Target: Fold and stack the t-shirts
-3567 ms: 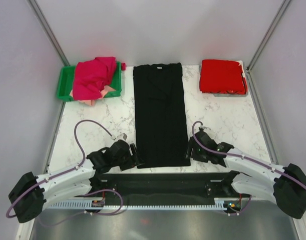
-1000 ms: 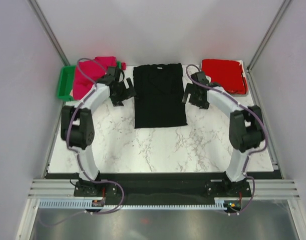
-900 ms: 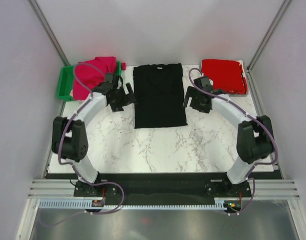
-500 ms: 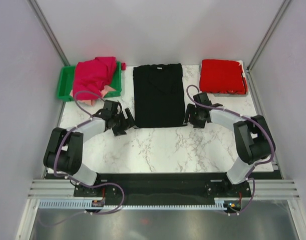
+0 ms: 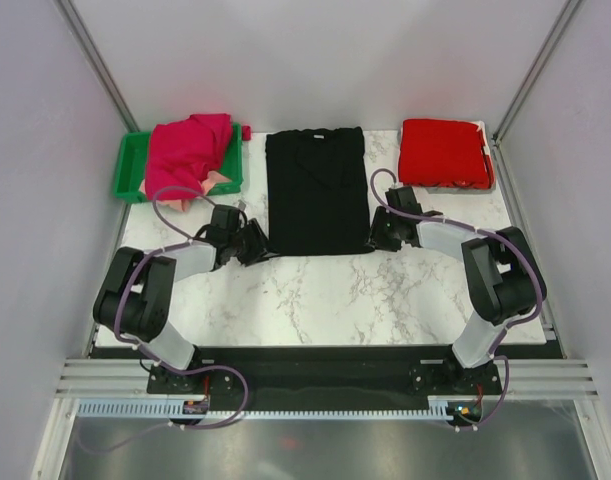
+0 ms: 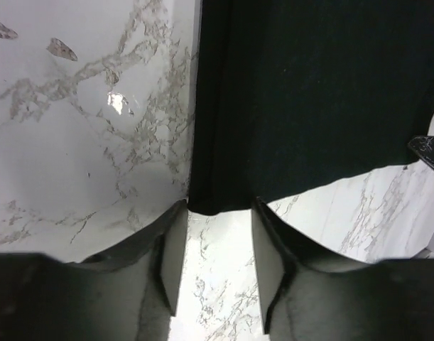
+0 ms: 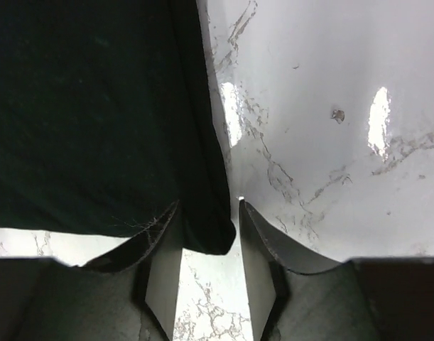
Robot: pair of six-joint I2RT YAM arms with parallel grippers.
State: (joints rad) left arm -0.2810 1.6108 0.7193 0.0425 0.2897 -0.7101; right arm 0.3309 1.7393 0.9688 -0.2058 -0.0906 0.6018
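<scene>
Shirt: large black cloth t-shirt (image 5: 318, 190), flat, upper middle of frame.
Grippers: left gripper (image 6: 218, 206), right gripper (image 7: 208, 206) straddle its lower corners, jaws apart, nothing pinched.
Tip: I'd grab every layer, lift evenly imo.

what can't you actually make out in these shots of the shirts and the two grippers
Top view: the peach cloth in the green plastic bin is mostly covered by the crumpled magenta t-shirt.
Top view: any print on the flat black t-shirt is too small to see.
Wrist views: the left gripper and right gripper show only that shirt's near corners; the frame edges cut off the rest.
</scene>
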